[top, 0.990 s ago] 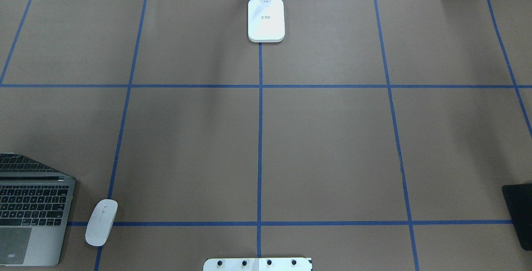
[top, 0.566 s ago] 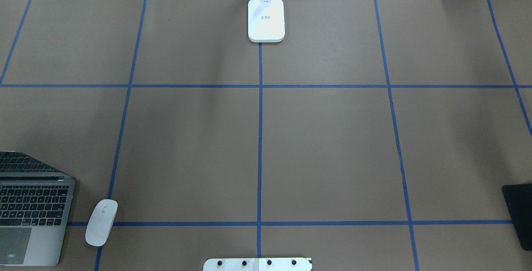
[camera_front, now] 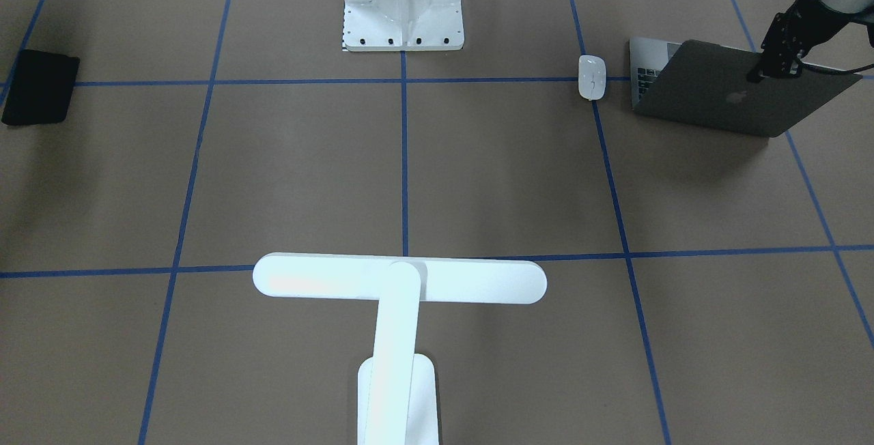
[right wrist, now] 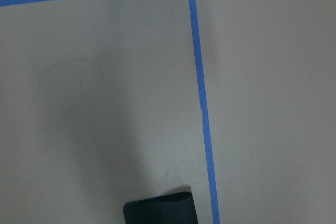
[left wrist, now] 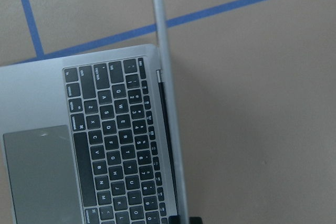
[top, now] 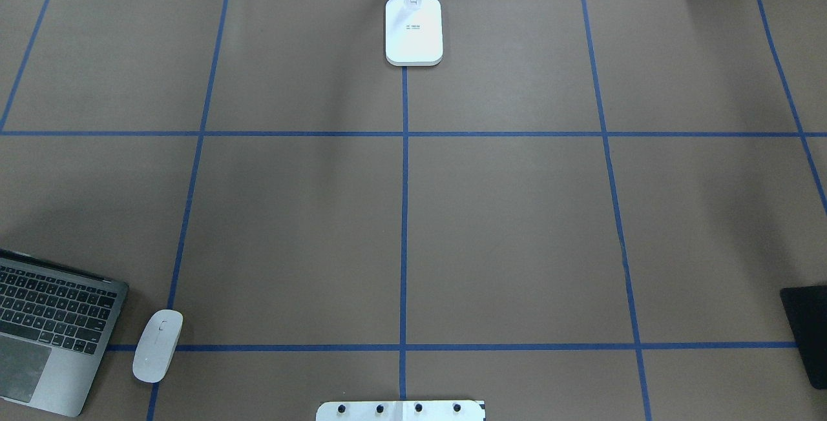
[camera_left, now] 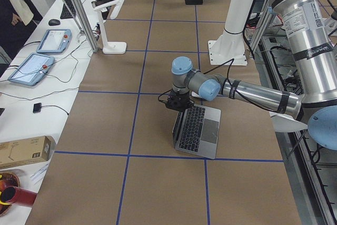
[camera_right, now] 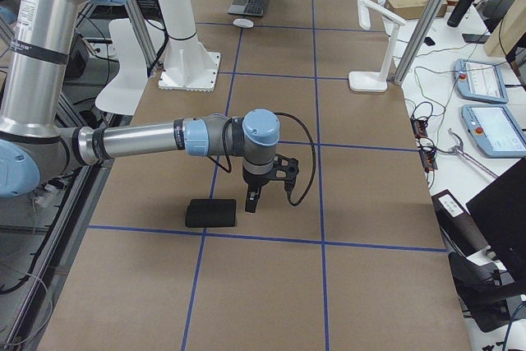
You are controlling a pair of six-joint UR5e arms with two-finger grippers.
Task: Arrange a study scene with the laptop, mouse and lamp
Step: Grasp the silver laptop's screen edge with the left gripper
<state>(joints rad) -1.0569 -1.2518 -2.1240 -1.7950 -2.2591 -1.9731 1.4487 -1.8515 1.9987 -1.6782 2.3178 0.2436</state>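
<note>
Laptop (camera_front: 724, 90): open on the table (top: 517, 214) at the robot's near-left corner. The keyboard and trackpad face up. The lid leans back from the keys, with the logo side facing the operators' camera.
Left gripper (camera_front: 763, 73): at the lid's top edge, fingers clamped on the lid. The arm reaches in low from the robot's side.
Left wrist view: the lid is seen edge-on as a thin grey strip, with the keys and trackpad to its left. A dark finger tip is just visible at the bottom of the strip.
Mouse (camera_front: 591, 77): flat on the table just beside the laptop base, toward the table centre. A small gap separates it from the laptop. It lies over a blue tape line (top: 517, 346).
Lamp (camera_front: 399, 280): upright at the far edge of the table, in the middle. Its base sits at the end of the centre tape line, and the light bar is level, crosswise over the table. It stands well apart from the laptop and the mouse.
Right gripper (camera_right: 251, 199): pointing down over the robot's near-right area, just beside the black mat (camera_right: 210, 213). The fingers are apart.
Black mat: flat on the table, with a curled edge showing in the right wrist view.
White pedestal (camera_front: 403, 15): bolted at the middle of the robot's side of the table.
</note>
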